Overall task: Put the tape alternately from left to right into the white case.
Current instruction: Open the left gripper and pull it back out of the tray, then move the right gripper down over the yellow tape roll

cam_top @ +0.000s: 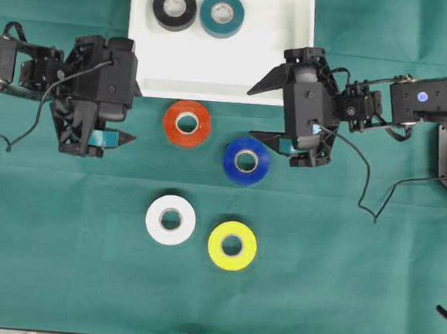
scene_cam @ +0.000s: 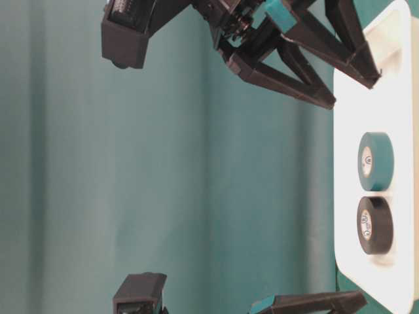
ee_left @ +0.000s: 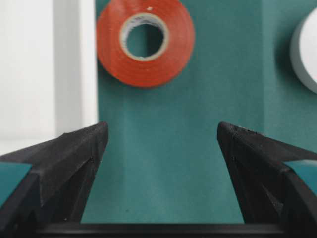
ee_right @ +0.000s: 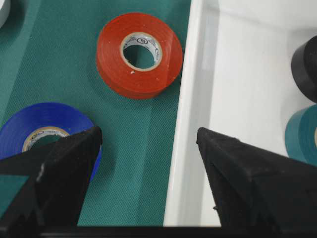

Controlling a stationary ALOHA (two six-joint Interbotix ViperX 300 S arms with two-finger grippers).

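Observation:
The white case (cam_top: 216,66) lies at the back centre with a black tape roll (cam_top: 175,8) and a teal roll (cam_top: 222,14) inside. On the green cloth lie the red-orange roll (cam_top: 187,123), blue roll (cam_top: 246,160), white roll (cam_top: 170,219) and yellow roll (cam_top: 232,245). My left gripper (cam_top: 135,115) is open and empty, left of the red-orange roll (ee_left: 145,42), which lies ahead of its jaws. My right gripper (cam_top: 252,112) is open and empty, hovering over the case's front rim (ee_right: 190,124) with the blue roll (ee_right: 44,126) under one finger.
Green cloth covers the table. From table level the case (scene_cam: 393,78) is on the right with the teal (scene_cam: 375,161) and black (scene_cam: 374,225) rolls in it. Most of the case floor is bare. Cables trail from both arms.

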